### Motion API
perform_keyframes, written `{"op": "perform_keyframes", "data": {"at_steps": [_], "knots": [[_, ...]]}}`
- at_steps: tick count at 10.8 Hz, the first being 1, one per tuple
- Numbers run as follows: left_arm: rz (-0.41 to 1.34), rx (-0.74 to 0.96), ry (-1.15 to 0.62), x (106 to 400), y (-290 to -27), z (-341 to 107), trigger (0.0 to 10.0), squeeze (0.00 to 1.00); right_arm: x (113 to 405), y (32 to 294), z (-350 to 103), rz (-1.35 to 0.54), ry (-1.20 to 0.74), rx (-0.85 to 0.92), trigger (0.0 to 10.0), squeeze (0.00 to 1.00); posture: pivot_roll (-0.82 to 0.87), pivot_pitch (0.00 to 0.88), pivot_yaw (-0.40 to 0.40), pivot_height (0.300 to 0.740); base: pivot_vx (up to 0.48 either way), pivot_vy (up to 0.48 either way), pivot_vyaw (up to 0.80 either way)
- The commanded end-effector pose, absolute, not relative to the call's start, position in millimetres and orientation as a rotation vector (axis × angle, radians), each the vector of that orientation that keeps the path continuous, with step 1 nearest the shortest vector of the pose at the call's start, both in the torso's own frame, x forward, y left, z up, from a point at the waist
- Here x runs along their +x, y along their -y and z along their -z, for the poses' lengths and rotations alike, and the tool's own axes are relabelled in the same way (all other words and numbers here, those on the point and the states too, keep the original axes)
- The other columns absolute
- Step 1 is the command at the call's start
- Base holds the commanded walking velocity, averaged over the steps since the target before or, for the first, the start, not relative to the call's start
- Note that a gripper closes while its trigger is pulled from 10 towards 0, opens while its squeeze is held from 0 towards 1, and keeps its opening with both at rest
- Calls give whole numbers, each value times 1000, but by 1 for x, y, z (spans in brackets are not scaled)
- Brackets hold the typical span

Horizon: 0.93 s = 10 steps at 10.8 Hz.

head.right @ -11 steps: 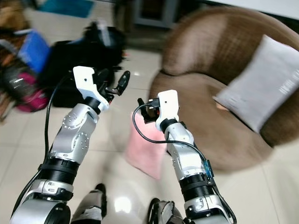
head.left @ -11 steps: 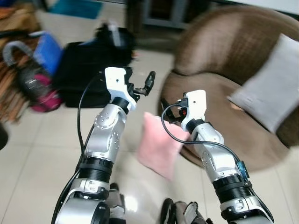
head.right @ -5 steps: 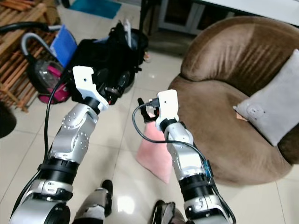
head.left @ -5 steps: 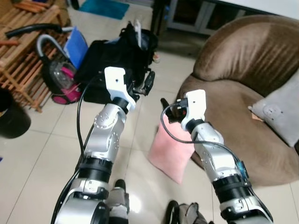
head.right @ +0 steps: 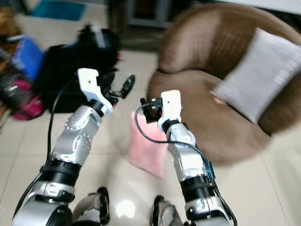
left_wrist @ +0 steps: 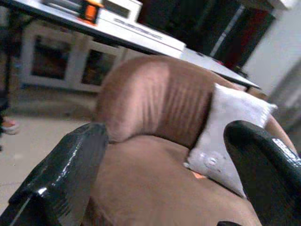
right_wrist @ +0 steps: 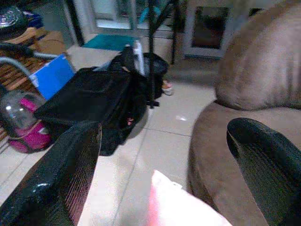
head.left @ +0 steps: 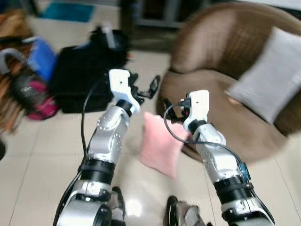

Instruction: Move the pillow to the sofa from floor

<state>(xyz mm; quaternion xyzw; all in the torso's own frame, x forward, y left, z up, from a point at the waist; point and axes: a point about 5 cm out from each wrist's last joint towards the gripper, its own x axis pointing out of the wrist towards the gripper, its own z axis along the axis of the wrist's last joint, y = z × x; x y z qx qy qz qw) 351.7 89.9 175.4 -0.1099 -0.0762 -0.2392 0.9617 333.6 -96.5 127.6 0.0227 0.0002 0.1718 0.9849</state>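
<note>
The pink pillow stands on the pale floor, leaning on the front of the brown sofa at about 3 o'clock from it. Just above the pillow, the left tool and the right tool are both spread wide and hold nothing. Farther off, a grey pillow lies on the sofa at 2 o'clock and a black bag sits at 10 o'clock.
</note>
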Motion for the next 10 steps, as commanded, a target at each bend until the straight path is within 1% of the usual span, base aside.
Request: {"op": "perform_keyframes", "data": {"at_steps": [1,3,8,10], "knots": [[498,-194,137,349,-85,-170,10000,0,332,101,-124,-333,-16,60,10000,0,124,232,-106,740,0,0,-800],[502,-190,131,348,-85,-168,10000,0,331,101,-123,-334,-21,67,10000,0,124,237,-103,740,0,0,-800],[539,-189,107,347,-82,-166,10000,0,331,100,-126,-322,6,39,10000,0,124,244,-99,740,0,0,0],[572,-153,111,345,-81,-165,10000,0,330,99,-125,-329,1,39,10000,0,123,247,-99,740,0,480,0]]}}
